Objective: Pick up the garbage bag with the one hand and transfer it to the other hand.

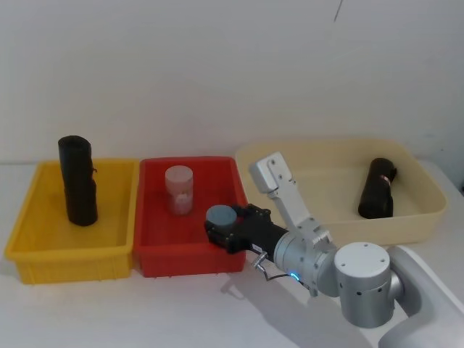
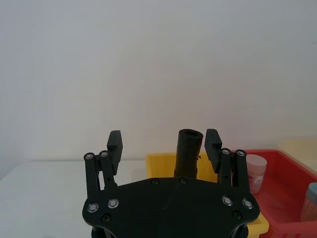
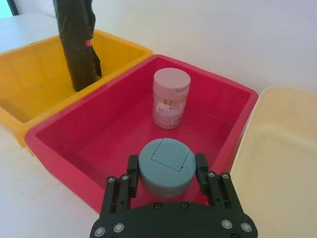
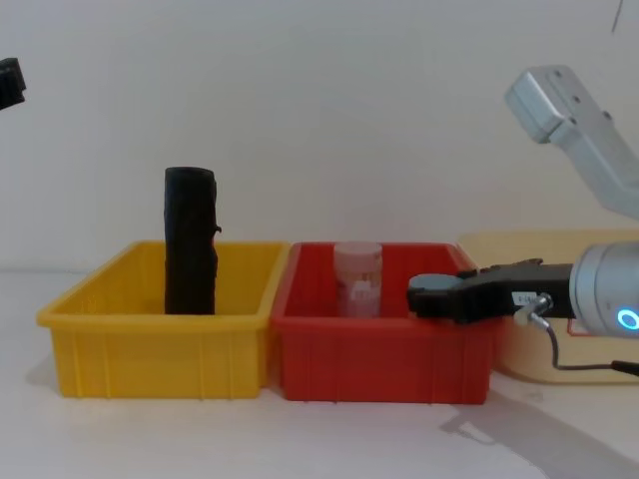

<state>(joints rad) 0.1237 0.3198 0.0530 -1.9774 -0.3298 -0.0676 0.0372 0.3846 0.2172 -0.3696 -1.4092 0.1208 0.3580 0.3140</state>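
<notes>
We see the right tool [image 3: 167, 174] over the red bin [image 1: 154, 217], its fingers clamped on a grey-lidded jar [image 3: 164, 167], beside a pink jar [image 3: 170, 98]. The garbage bag [image 1: 377, 188] lies tilted in the cream tub [image 1: 428, 188], well apart. Another black roll [image 1: 77, 181] stands upright in the yellow bin [image 1: 29, 217]. Our left tool [image 2: 164, 144] hangs spread wide, holding nothing.

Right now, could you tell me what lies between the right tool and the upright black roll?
Between right tool and roll: the pink jar in the red bin, clearest in chest view.
</notes>
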